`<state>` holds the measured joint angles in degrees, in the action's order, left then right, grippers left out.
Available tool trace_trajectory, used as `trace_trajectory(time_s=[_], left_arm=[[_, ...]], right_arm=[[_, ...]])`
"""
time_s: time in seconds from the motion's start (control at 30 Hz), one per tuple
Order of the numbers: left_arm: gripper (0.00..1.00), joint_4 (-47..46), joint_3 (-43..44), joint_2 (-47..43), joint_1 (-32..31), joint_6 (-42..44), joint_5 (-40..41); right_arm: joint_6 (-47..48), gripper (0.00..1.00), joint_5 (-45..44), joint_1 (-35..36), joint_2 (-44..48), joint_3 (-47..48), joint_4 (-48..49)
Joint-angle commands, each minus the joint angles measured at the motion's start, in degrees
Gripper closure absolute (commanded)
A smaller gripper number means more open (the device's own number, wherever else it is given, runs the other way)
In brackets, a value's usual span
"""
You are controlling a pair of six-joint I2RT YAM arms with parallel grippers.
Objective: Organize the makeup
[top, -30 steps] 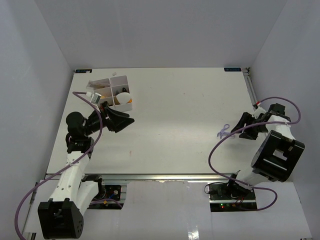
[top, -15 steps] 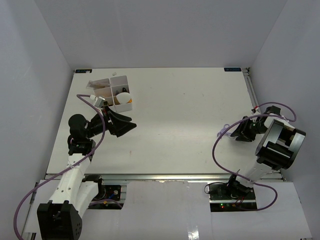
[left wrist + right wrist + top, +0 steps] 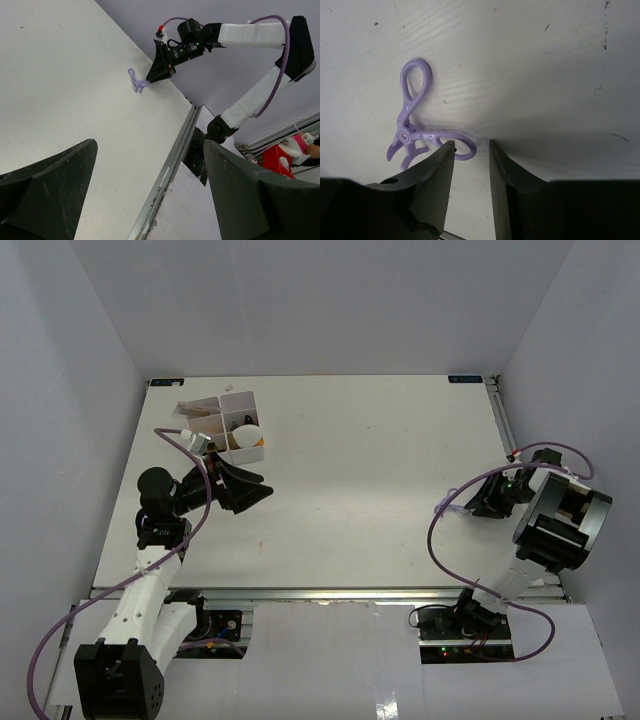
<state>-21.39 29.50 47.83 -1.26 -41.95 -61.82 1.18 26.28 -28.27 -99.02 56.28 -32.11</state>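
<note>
Hovering low near the right edge of the table [image 3: 360, 460], my right gripper [image 3: 471, 144] sits over the purple curler [image 3: 412, 127]. The curler lies flat on the surface, well apart from the rest of the makeup. My fingers stand narrow with a visible gap, and the rim of one handle loop pokes into that gap beside a fingertip. I judge that nothing is clamped yet. I aim for the loop because so thin and flat a tool offers little else to pinch against the tabletop. It could skid away if only one finger meets it.

My left gripper [image 3: 150, 200] hangs wide, with nothing between its fingers, just on the near side of the white box [image 3: 238, 397] at the far left. The other makeup is there: a pale sponge [image 3: 247, 432] and an orange tube [image 3: 260, 443] in its compartments, and clear packets [image 3: 195, 408] at its left side. That hand sits off the box's near corner, which I judge leaves the compartments free for the curler to be dropped in.
</note>
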Motion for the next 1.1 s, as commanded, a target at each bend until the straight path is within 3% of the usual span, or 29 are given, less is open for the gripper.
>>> trace_trajectory(time_s=[0.0, 0.67, 1.07], left_arm=[[0.02, -0.5, -0.4, -0.1, -0.1, 1.4, -0.7], [0.02, -0.2, -0.1, -0.2, -0.1, 1.6, -0.7], [0.02, -0.1, -0.1, -0.5, -0.1, 1.7, -0.8]], right_arm=[[-0.3, 0.6, -0.4, 0.1, -1.8, 1.2, 1.4], [2.5, 0.64, -13.5, 5.8, 2.0, -1.2, 0.9], [4.2, 0.65, -13.4, 6.2, 4.9, -2.6, 0.3]])
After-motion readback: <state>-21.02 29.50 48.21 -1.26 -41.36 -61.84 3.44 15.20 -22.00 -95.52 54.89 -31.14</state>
